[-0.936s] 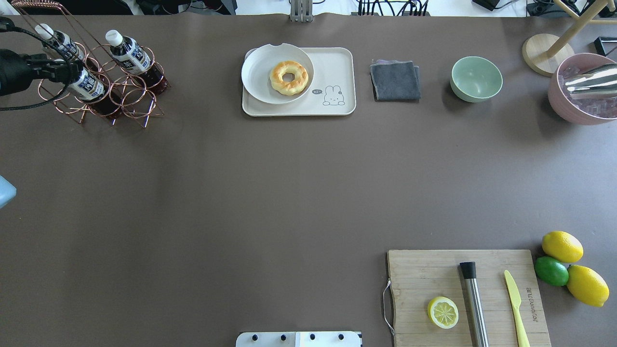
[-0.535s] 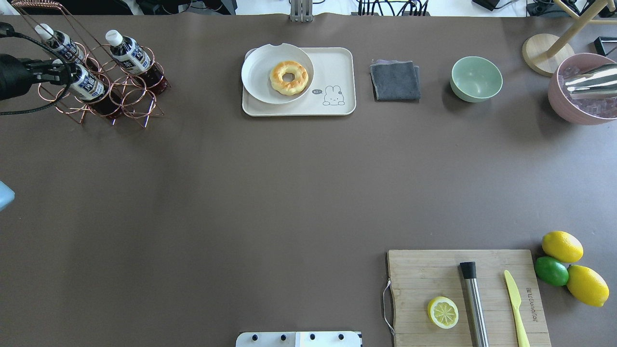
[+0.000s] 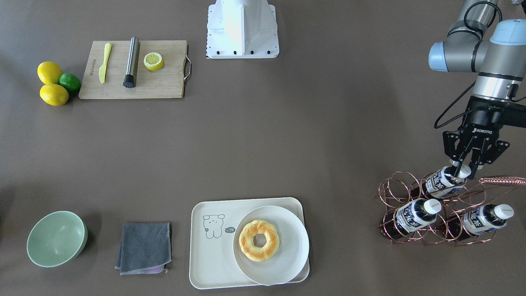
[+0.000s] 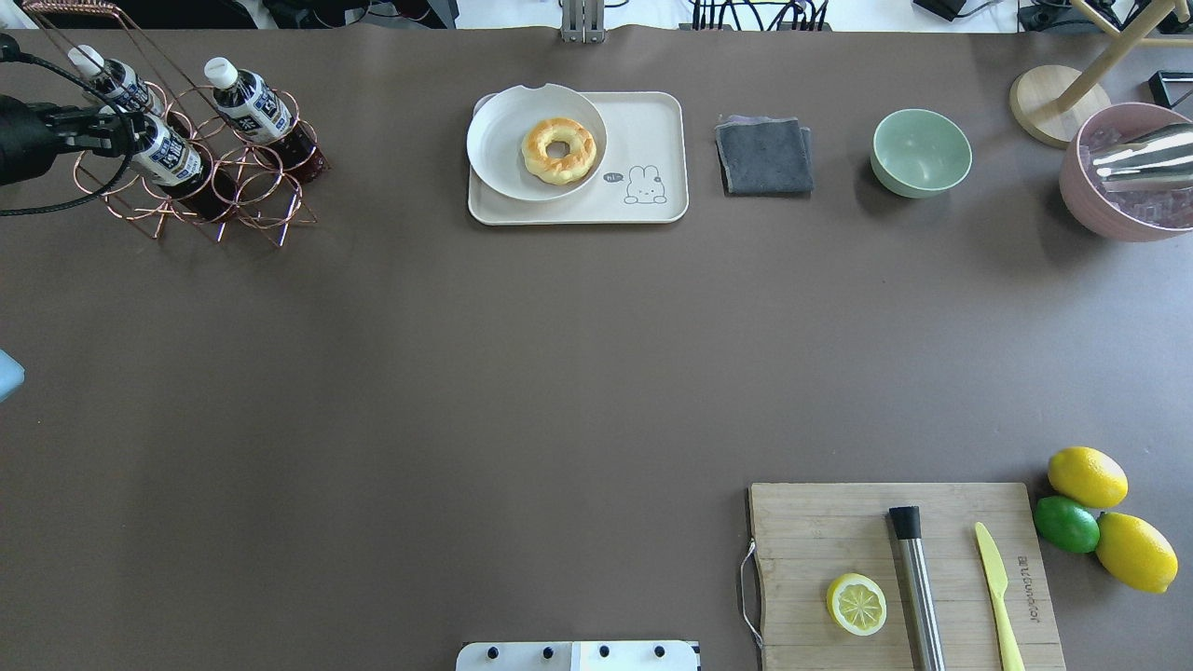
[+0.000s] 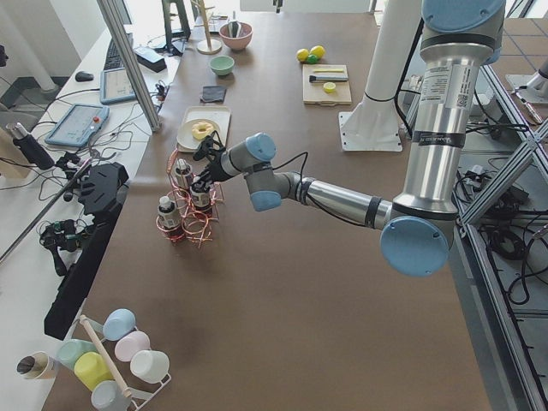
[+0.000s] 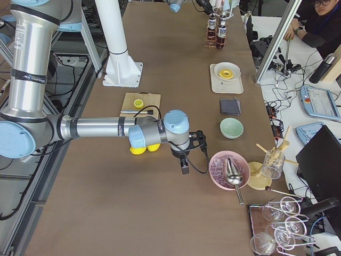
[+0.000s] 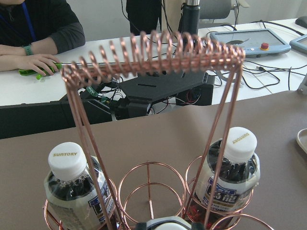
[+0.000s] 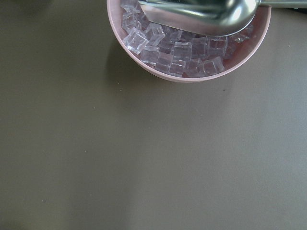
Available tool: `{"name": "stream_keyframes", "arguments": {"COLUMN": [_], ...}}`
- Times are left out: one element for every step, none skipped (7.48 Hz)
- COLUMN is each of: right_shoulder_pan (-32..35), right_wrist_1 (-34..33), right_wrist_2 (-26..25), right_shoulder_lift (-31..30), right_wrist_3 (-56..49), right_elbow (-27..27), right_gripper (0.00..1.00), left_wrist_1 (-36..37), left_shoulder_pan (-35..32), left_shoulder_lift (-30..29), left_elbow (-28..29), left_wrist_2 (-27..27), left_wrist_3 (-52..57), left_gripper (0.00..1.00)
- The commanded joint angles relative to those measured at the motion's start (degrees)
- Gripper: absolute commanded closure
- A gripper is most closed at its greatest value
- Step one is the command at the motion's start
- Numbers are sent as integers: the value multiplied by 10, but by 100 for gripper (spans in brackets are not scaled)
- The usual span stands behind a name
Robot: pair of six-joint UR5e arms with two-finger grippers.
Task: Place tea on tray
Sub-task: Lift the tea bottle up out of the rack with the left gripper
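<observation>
Three tea bottles lie in a copper wire rack (image 4: 252, 186) at the table's far left. My left gripper (image 3: 464, 169) is shut on the white cap of the nearest tea bottle (image 3: 440, 183), which also shows in the overhead view (image 4: 168, 157). The two other bottles (image 3: 413, 213) (image 3: 485, 218) lie in the far rings. The cream tray (image 4: 652, 121) with the bear drawing sits at the far middle and shows in the front view too (image 3: 209, 263). My right gripper (image 6: 185, 166) shows only in the right side view and at the top edge of the left view, so I cannot tell its state.
A white plate (image 4: 503, 168) with a donut (image 4: 557, 149) covers the tray's left half. A grey cloth (image 4: 764, 156), a green bowl (image 4: 921, 152) and a pink ice bowl (image 4: 1109, 214) stand to the right. A cutting board (image 4: 839, 531) and citrus fruit (image 4: 1086, 475) are near right.
My left gripper has closed on the cap of the held bottle. The rest has not moved.
</observation>
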Motion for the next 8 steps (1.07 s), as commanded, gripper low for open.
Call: {"name": "stream_keyframes", "arguments": {"right_shoulder_pan": [0,0,0,0,0,0,0,0], "right_wrist_1": [0,0,0,0,0,0,0,0], "right_wrist_2": [0,0,0,1,7,13,14,18], "right_shoulder_lift": [0,0,0,-1,-1,-1,-1,-1], "right_wrist_3": [0,0,0,0,0,0,0,0], "right_elbow": [0,0,0,0,0,0,1,1], "right_gripper": [0,0,0,0,0,0,0,0], "left_wrist_1": [6,19,44,76,111,167,226,238], "left_shoulder_pan": [-14,-34,-68,-88,-100,-119,-126,-95], "left_shoulder_lift": [0,1,1,1,0,-4,-8,-12], "left_elbow": [-27,-45,-64,-91,-121,-163,-203,-219], "left_wrist_2": [-4,-33,-75,-102,-127,-155,-165,-163], "left_wrist_3": [3,6,32,39,40,40,40,38], "left_gripper": [100,100,100,100,100,100,100,100]}}
